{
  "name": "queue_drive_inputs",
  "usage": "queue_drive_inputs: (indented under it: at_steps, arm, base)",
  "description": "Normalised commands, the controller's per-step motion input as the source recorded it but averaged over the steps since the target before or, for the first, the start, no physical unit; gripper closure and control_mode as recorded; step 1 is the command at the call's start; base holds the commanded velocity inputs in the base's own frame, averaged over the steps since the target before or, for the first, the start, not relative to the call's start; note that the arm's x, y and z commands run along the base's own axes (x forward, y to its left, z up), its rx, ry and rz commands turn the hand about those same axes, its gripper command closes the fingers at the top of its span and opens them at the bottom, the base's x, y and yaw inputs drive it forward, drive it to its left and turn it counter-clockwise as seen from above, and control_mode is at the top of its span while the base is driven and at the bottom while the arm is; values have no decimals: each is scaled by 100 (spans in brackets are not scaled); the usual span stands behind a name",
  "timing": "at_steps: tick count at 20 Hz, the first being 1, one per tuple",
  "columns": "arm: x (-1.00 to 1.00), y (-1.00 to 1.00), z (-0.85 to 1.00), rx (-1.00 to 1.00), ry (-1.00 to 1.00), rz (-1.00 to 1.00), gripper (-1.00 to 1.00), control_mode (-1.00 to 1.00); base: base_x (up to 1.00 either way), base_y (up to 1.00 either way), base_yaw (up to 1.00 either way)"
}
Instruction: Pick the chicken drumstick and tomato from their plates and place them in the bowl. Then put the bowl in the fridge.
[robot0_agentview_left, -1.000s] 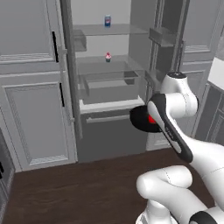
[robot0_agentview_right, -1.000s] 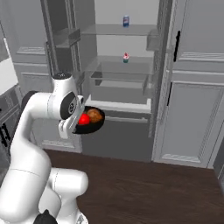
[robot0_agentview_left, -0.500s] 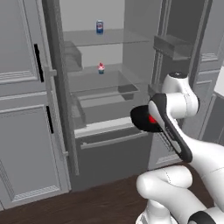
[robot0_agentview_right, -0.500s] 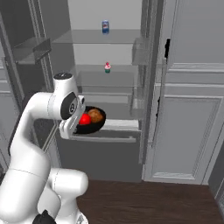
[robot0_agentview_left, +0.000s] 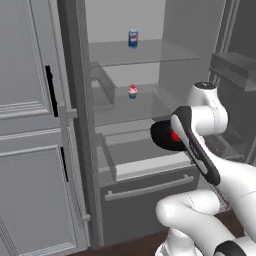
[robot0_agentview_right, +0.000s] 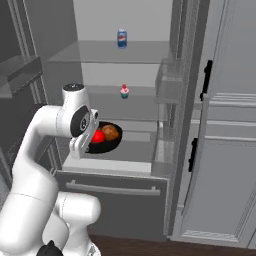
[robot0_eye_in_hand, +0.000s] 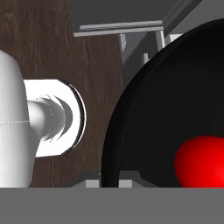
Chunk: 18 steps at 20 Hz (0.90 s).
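Note:
My gripper (robot0_agentview_right: 86, 146) is shut on the rim of the glossy black bowl (robot0_agentview_right: 109, 145), holding it level in front of the open fridge (robot0_agentview_right: 120, 55). Inside the bowl lie the red tomato (robot0_agentview_right: 98, 136) and the golden-brown chicken drumstick (robot0_agentview_right: 111, 132). In the left base view the bowl (robot0_agentview_left: 162, 136) juts out left of my hand, with the tomato (robot0_agentview_left: 175, 136) partly hidden. The hand view has the bowl (robot0_eye_in_hand: 175, 87) close up, the tomato (robot0_eye_in_hand: 201, 162) low in it, and the floor below. The plates are out of view.
Glass shelves in the fridge (robot0_agentview_left: 130, 55) carry a soda can (robot0_agentview_left: 133, 38) and a cupcake (robot0_agentview_left: 132, 91). A shut drawer (robot0_agentview_right: 110, 165) sits just below the bowl. Open doors with bins (robot0_agentview_right: 170, 80) flank the opening. Grey cabinet doors (robot0_agentview_left: 30, 125) stand at the left.
The whole picture has shifted and grown: the base has driven closer to the open fridge. The bowl stays held the same way at my hand.

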Motion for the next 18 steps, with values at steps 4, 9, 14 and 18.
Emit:
queue_drive_inputs:
  at_steps: [4, 9, 14, 18]
  arm:
    - [0, 0, 0, 0, 0, 0, 100, 100]
    - [0, 0, 0, 0, 0, 0, 100, 100]
    - [0, 0, 0, 0, 0, 0, 100, 100]
    - [0, 0, 0, 0, 0, 0, 100, 100]
  base:
    - [61, 0, 23]
    - [56, 0, 12]
    - [46, 0, 8]
    - [40, 0, 3]
